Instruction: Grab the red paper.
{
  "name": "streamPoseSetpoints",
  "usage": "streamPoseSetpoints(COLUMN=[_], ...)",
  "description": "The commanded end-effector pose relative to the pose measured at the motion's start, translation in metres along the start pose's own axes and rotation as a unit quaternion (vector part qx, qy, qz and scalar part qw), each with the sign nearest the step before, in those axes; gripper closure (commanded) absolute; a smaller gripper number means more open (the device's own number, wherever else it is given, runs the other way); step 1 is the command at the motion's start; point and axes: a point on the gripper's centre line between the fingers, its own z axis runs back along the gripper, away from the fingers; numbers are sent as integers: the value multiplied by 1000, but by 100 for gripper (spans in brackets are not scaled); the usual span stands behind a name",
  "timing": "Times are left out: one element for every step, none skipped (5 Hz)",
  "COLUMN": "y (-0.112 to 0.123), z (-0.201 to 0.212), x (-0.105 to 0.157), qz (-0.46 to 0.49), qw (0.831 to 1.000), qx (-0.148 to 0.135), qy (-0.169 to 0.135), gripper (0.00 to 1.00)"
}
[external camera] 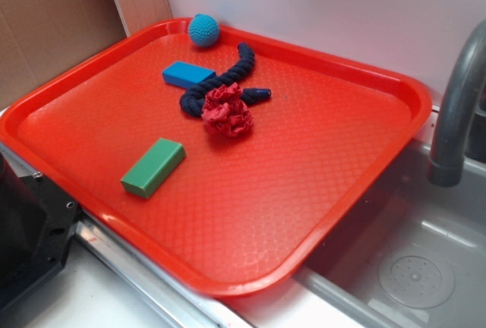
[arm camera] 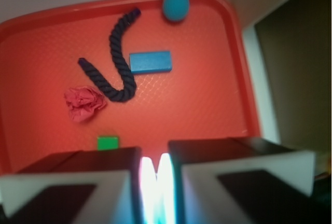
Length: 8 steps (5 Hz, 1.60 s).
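- Red paper [external camera: 227, 110] lay crumpled on the orange-red tray [external camera: 304, 184], touching the bend of the dark navy rope [external camera: 228, 79] on that rope's near side in the exterior view.
- From the wrist view, the paper [arm camera: 83, 102] sat just beside the rope's curve [arm camera: 118, 60], with nothing gripping it.
- The end effector [arm camera: 154, 182] filled the bottom of the wrist view, blurred; its two fingers [arm camera: 78, 187] stood close together with only a thin bright gap between them, holding nothing, and well apart from the paper.
- A blue block [external camera: 187, 74] lay against the rope's other side, away from the paper.
- A teal ball [external camera: 203, 29] rested past the rope, by the tray's far rim.
- A green block [external camera: 153, 166] sat on the tray nearer than the rope, apart from it and from the paper.
- A grey faucet [external camera: 457, 108] and sink [external camera: 414, 267] stood beyond the tray's right edge, far from the rope.
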Motion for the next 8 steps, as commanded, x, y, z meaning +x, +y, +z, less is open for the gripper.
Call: streamPoseSetpoints(y=[-53,-70,-77,-85,-95,-99,-95,-88], z=[-88,-114,-130,-145,-159,-167,-168,-156], x=[23,31,27,14,5,8,18,24], qz=[-18,-25,-37,-44,-52,-73,-74,-78], qw=[999,999,999,998,998,997,997,997], qx=[21,-14,-28,-34,-25,-5,3,5], qy=[-45,-40,-20,3,24,19,11,7], gripper=[0,0,0,0,0,0,100,100])
